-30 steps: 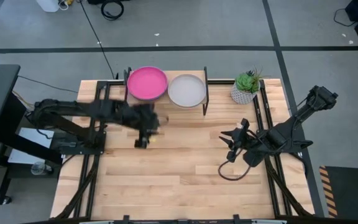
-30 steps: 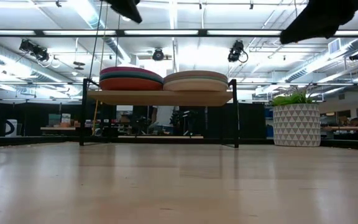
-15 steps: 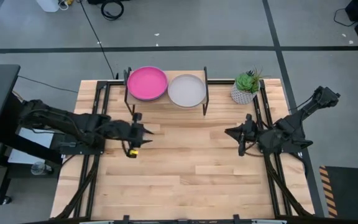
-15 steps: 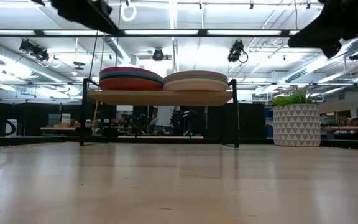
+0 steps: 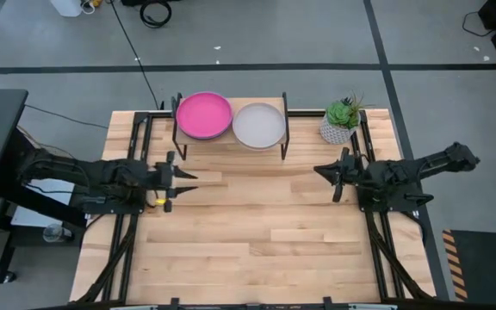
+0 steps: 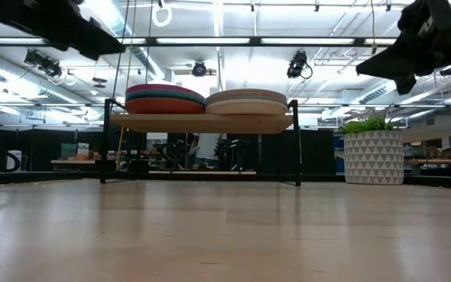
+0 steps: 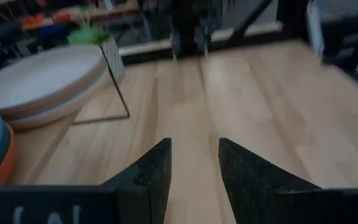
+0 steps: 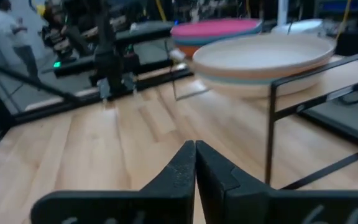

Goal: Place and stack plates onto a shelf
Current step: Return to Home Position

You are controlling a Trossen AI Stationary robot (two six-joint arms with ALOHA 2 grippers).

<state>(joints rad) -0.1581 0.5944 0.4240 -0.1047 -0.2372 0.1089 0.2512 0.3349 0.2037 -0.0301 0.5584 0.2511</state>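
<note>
The shelf (image 5: 231, 138) stands at the table's far middle, on thin black legs. Two stacks of plates rest on its wood top (image 6: 202, 121): a stack with a pink plate on top (image 5: 203, 115) on the left, and a stack topped by a grey plate (image 5: 258, 125) on the right. In the low view both stacks (image 6: 165, 98) (image 6: 247, 101) lie flat. My left gripper (image 5: 183, 172) hovers open near the table's left side, pointing right (image 7: 194, 146). My right gripper (image 5: 319, 170) hovers shut at the right side, pointing left (image 8: 195, 144). Neither holds anything.
A potted green plant (image 5: 341, 122) in a white patterned pot stands at the far right, beside the shelf. The slatted wooden tabletop (image 5: 257, 232) stretches bare between the arms and toward the near edge. Black frame rails (image 5: 136, 155) run along both sides.
My left gripper has drawn back from below the pink stack toward the table's left edge, staying open. My right gripper has shut with nothing in it, levelled out, and moved a little toward the far edge. The plates have kept still.
</note>
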